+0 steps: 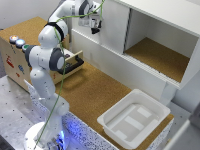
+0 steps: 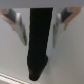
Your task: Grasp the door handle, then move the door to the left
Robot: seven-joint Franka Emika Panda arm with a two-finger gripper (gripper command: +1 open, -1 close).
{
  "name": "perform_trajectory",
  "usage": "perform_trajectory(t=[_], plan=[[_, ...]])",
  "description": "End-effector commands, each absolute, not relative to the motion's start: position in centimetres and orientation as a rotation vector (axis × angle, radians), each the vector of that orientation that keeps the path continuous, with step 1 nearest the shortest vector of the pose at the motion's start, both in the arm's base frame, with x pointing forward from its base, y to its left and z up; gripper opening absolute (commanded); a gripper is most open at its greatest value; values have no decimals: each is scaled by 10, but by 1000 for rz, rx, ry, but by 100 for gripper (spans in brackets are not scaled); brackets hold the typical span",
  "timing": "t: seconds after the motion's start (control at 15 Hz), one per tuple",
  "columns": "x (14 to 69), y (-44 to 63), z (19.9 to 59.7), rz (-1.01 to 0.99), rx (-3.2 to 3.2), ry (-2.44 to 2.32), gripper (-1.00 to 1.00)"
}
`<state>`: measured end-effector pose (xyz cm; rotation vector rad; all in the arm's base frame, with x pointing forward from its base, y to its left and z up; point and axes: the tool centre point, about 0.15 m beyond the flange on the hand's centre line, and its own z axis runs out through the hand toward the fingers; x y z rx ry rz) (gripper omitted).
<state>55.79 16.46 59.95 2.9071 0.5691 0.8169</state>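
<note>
The hand (image 1: 95,25) sits spread at the door (image 1: 112,22), its fingers (image 2: 19,27) straddling the dark handle (image 2: 39,42) without clamping; the handle's long axis runs straight between them, dead ahead.

White tub (image 1: 134,119), perhaps wooden drawer (image 1: 71,64)
</note>
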Motion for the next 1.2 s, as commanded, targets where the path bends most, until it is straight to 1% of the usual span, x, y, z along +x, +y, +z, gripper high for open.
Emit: perform_trajectory(t=[0.0, 0.33, 0.6, 0.73, 0.93, 1.13], plan=[[563, 156, 592, 758, 2880, 551, 100], [538, 145, 591, 651, 2950, 585, 100], [520, 141, 583, 565, 2970, 588, 100], [505, 137, 583, 556, 2975, 594, 100], [475, 135, 580, 597, 2969, 620, 100], [454, 135, 565, 538, 3047, 658, 100]])
